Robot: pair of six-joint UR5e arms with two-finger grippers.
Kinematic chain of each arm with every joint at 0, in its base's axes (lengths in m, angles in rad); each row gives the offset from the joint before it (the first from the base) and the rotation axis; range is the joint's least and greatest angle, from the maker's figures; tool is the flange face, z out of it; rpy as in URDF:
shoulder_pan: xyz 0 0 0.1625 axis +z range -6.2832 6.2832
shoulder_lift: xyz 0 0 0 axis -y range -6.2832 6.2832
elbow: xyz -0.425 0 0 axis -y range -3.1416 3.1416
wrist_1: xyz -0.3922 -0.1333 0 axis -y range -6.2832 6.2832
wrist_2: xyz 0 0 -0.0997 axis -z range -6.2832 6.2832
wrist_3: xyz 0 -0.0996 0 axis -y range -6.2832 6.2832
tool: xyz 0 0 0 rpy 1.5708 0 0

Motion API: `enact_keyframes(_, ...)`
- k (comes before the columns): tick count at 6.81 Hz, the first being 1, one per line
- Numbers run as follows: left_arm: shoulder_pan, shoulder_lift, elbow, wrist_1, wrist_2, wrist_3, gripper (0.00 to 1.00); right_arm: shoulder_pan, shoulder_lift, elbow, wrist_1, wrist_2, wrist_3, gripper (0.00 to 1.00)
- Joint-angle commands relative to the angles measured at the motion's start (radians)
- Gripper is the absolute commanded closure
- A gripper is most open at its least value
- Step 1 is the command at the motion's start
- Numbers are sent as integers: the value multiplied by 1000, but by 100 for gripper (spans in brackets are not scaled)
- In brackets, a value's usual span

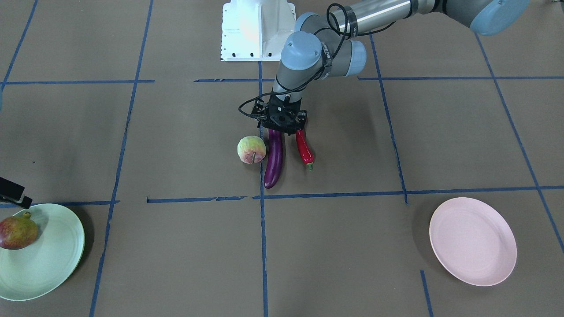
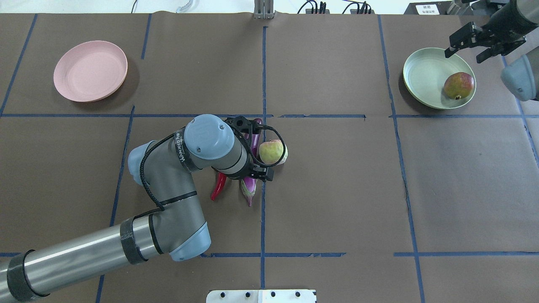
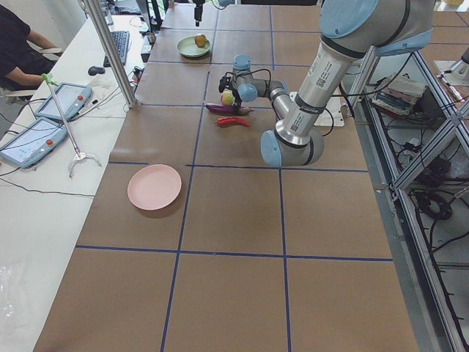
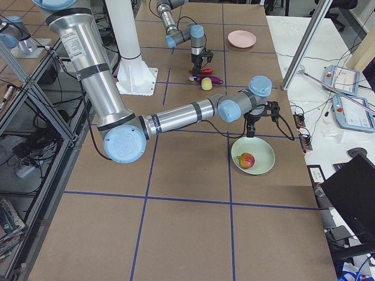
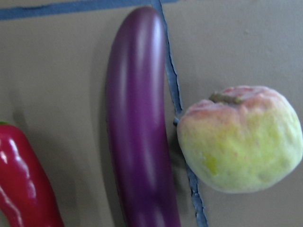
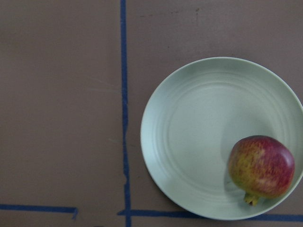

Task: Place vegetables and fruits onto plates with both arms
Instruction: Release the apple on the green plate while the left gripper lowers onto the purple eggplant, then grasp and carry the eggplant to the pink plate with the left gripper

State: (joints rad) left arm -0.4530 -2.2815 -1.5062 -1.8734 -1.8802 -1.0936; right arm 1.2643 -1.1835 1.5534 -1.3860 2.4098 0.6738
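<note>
The purple eggplant lies mid-table between the yellow-green apple-like fruit and the red chili. All three fill the left wrist view: eggplant, fruit, chili. My left gripper hangs low over the eggplant's cap end, open, jaws either side. The pomegranate lies on the mint green plate. My right gripper is open and empty above that plate's far rim. The pink plate is bare at the far left.
The white base block stands at the robot's edge of the table. Blue tape lines cross the brown tabletop. A side bench with tablets and a seated person runs beyond the table's far side.
</note>
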Motion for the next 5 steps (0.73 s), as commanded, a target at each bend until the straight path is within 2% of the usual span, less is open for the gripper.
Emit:
enact_keyframes(1, 2, 5, 1, -1, 0, 0, 50, 3, -25, 202, -175, 28, 49, 0)
enact_keyframes(2, 0, 7, 0, 0, -3, -5, 76, 3, -31, 215, -179, 28, 49, 0)
enact_keyframes(3, -3, 13, -12, 0, -3, -5, 96, 3, -34, 215, -179, 26, 49, 0)
enact_keyframes(4, -12, 17, -41, 20, -3, -14, 99, 3, -41, 215, -177, 22, 49, 0)
enact_keyframes(5, -35, 108, -178, 114, -7, -19, 99, 3, -53, 215, -174, 20, 47, 0)
